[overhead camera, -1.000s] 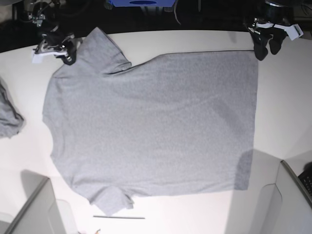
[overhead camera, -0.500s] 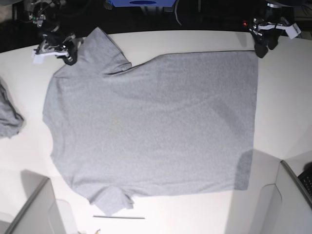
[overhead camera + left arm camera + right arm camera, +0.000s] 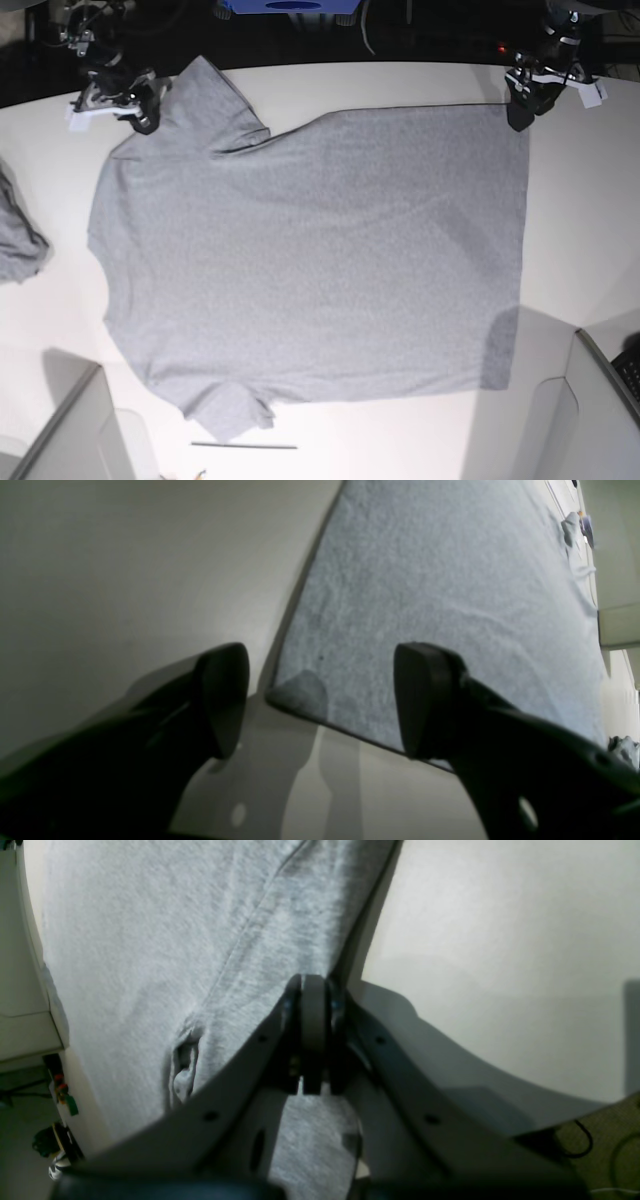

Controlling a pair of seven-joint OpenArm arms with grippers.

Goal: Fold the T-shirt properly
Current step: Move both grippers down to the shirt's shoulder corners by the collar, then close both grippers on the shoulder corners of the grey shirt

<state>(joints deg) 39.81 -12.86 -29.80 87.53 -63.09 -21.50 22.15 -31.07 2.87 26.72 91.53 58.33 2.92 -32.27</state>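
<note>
The heather-grey T-shirt (image 3: 310, 260) lies spread flat on the white table (image 3: 400, 82), plain side up, collar end to the left and hem to the right. My left gripper (image 3: 520, 108) is open at the shirt's far right hem corner. In the left wrist view the corner (image 3: 295, 695) lies between its two black fingers (image 3: 425, 705), close to the table. My right gripper (image 3: 143, 118) is at the far sleeve's edge. In the right wrist view its fingertips (image 3: 312, 1005) are pressed together on the sleeve edge of the T-shirt (image 3: 150, 940).
A smaller piece of grey cloth (image 3: 18, 235) lies at the table's left edge. Grey box walls stand at the near left (image 3: 70, 420) and near right (image 3: 590, 400). A thin dark rod (image 3: 243, 445) lies below the near sleeve. The table's far edge runs just behind both grippers.
My left gripper has moved left and down onto the shirt's far hem corner. My right gripper has stayed at the sleeve edge. The shirt has not moved.
</note>
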